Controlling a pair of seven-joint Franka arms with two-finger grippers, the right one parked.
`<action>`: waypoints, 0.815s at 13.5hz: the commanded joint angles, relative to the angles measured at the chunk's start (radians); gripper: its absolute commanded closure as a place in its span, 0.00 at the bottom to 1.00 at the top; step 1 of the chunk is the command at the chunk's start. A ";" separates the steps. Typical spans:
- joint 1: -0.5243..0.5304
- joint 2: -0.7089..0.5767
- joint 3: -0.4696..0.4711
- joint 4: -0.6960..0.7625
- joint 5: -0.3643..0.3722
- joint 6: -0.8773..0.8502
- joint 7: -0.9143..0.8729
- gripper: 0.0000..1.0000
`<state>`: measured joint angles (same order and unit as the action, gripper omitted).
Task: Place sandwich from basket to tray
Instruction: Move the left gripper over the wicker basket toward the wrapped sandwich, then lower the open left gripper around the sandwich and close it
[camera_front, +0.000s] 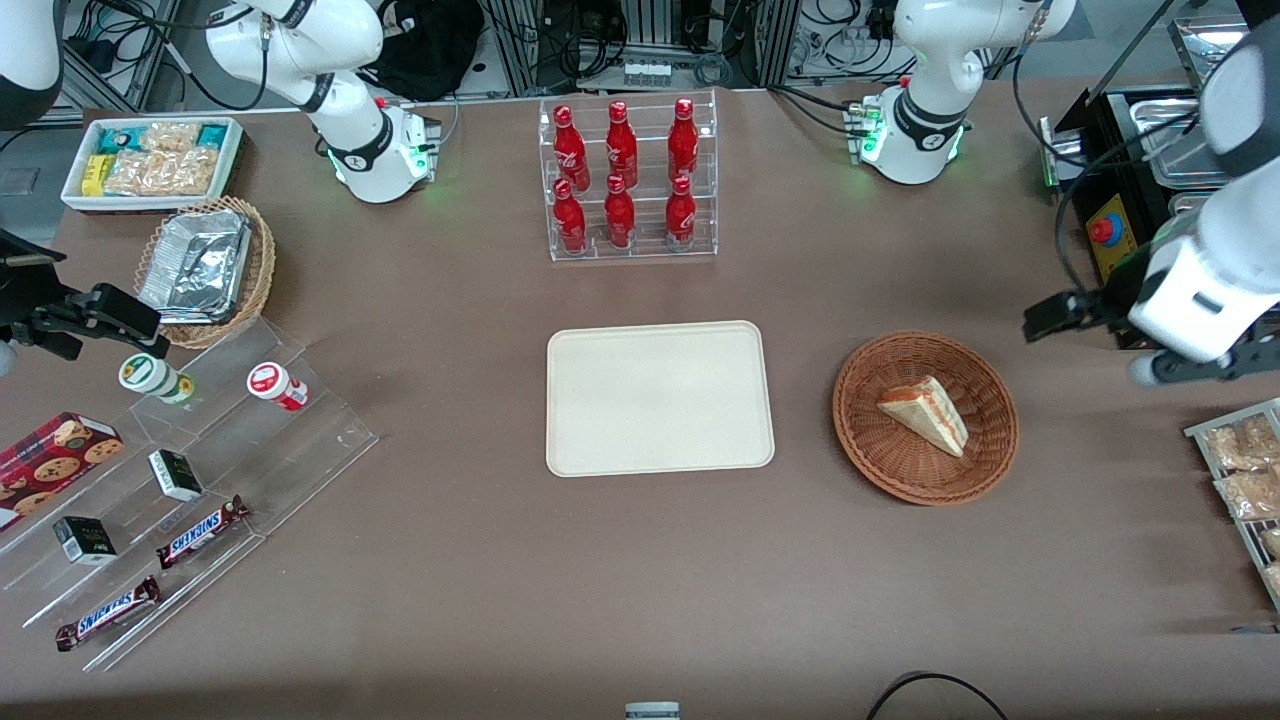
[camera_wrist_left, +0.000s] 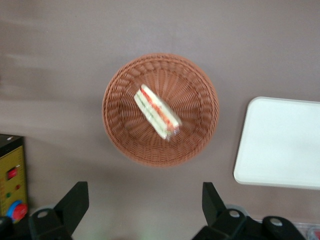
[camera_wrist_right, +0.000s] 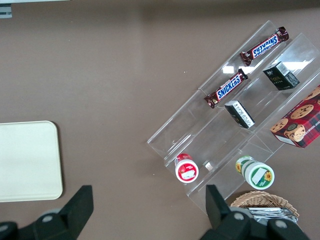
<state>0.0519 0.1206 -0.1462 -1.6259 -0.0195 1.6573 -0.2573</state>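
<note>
The sandwich (camera_front: 926, 412) is a pale triangular wedge with orange-red and green filling. It lies in the round reddish-brown wicker basket (camera_front: 880, 440). The left wrist view shows the sandwich (camera_wrist_left: 157, 111) in the basket (camera_wrist_left: 120, 135) too. The cream-white tray (camera_front: 660, 398) lies flat beside the basket, toward the parked arm's end of the table, with nothing on it; part of it shows in the left wrist view (camera_wrist_left: 280, 142). My left gripper (camera_front: 1200, 368) hangs high above the table, beside the basket toward the working arm's end. It is open and holds nothing (camera_wrist_left: 144, 202).
A clear rack of red bottles (camera_front: 628, 180) stands farther from the front camera than the tray. A black box with a red button (camera_front: 1105, 232) and a rack of snack packets (camera_front: 1245, 470) sit at the working arm's end. A stepped acrylic display (camera_front: 190, 480), a foil-container basket (camera_front: 205, 270) and a snack bin (camera_front: 150, 160) sit at the parked arm's end.
</note>
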 joint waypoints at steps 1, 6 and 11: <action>-0.027 -0.120 -0.001 -0.316 0.018 0.283 -0.159 0.00; -0.037 -0.203 -0.007 -0.707 0.018 0.700 -0.535 0.00; -0.040 -0.106 -0.013 -0.716 0.018 0.797 -0.718 0.00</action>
<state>0.0182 -0.0220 -0.1552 -2.3354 -0.0138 2.3893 -0.8861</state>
